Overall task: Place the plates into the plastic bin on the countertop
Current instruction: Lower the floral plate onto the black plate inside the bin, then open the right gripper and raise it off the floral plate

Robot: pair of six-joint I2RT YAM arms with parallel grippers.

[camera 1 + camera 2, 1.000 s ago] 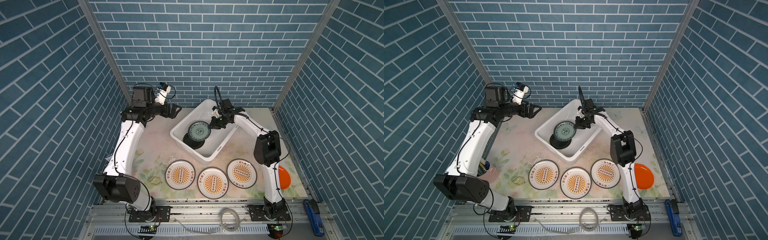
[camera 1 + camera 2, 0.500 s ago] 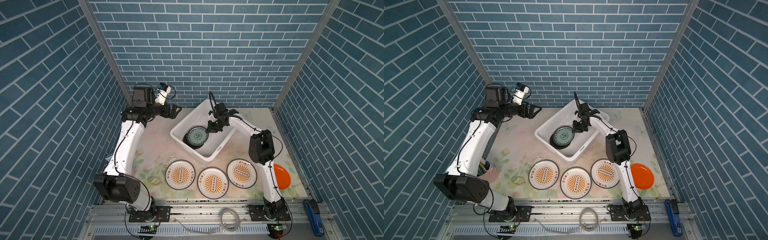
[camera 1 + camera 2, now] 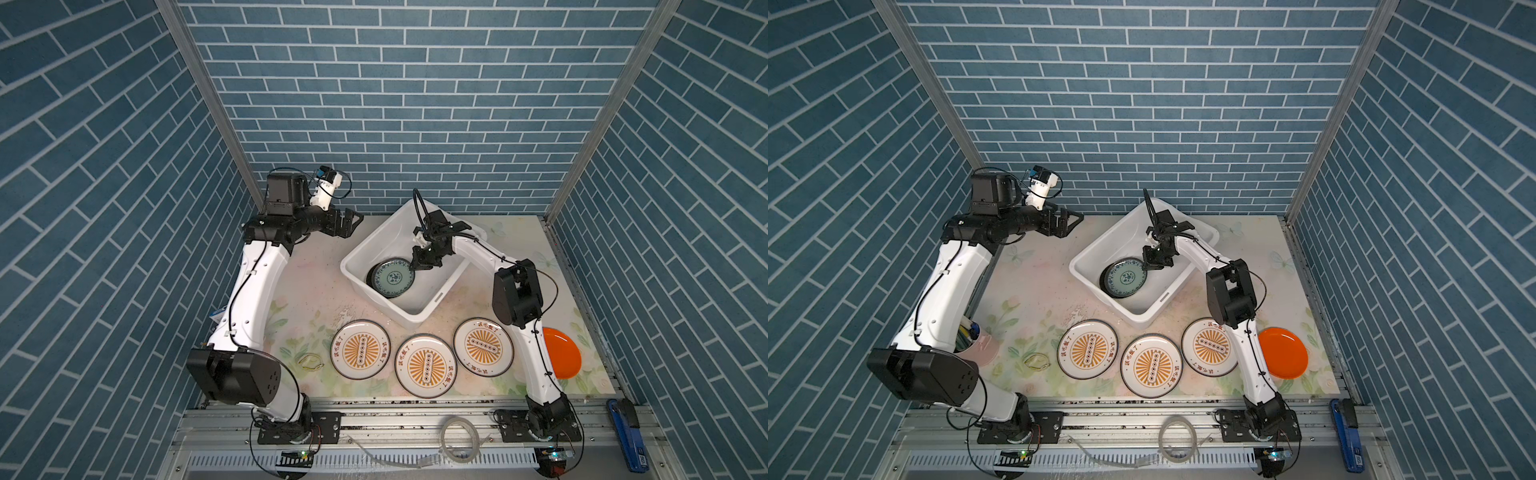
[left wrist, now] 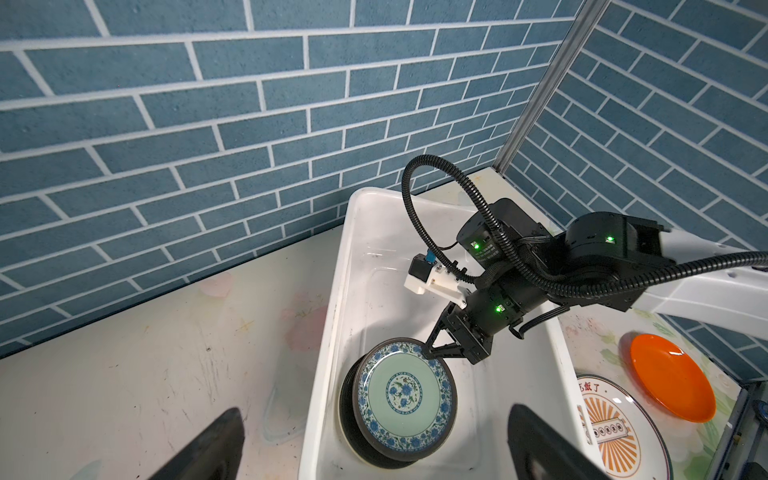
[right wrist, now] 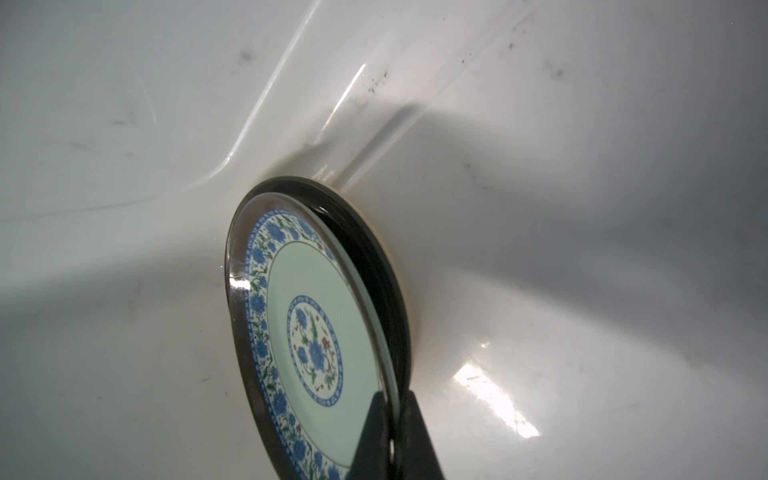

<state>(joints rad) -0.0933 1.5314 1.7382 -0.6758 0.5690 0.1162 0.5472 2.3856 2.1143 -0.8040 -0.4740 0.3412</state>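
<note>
1. Inside the bin [image 3: 440, 299]: a black plate [image 4: 347, 415] at the bottom of a small stack, with a pale yellow edge [image 5: 409, 299] peeking out beneath it in the right wrist view. Probably a third plate, but only a sliver shows.
2. Teal plate [image 3: 393, 277] being set on that stack, tilted, one side resting on the black plate and the far rim raised.
3. Right pincer [image 4: 432, 353] clamped shut on the raised rim of the teal plate, both fingers [image 5: 376, 436] straddling the edge. Not yet let go.
4. Left pincer [image 3: 351, 222] spread wide, holding nothing, parked above the table [image 3: 316, 282] beside the bin, well apart from any plate.
5. Left to do, by the look of it: three sunburst plates [image 3: 361, 350] [image 3: 427, 365] [image 3: 483, 347] in a row on the table in front of the bin, and an orange plate [image 3: 1283, 353] at the right edge. Roughly half the job remaining once the teal one is released.
6. Hard to make out: part of the orange plate hidden behind the right arm in a top view [image 3: 561, 353]. Contact point between teal and black plate lost in shadow. Exact count inside the bin unsure. Bin floor below the stack not visible.
</note>
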